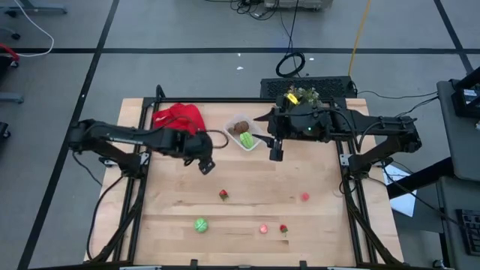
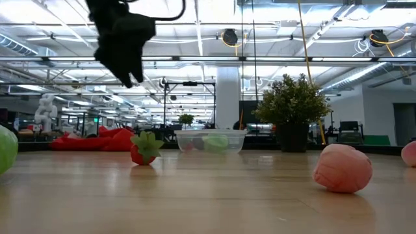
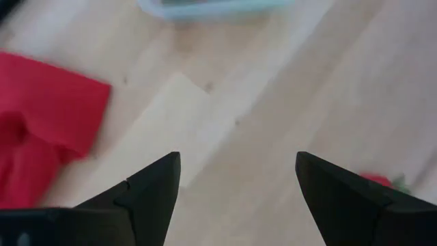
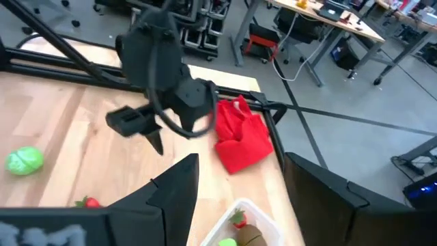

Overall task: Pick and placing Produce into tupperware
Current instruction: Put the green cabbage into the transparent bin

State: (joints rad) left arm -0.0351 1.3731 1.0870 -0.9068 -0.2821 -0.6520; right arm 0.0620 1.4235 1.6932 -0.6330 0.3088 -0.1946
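A grey floor (image 1: 187, 30) with dark seam lines fills the upper frame, cables (image 1: 289, 64) coiled at top centre. At table height, ceiling strip lights (image 2: 273, 29), a white column (image 2: 227, 97) and desks (image 4: 328, 20).

No words, numbers, labels or signs can be read in any of the views. Nothing on the table shows writing, and things in the room behind are too far off to show any.
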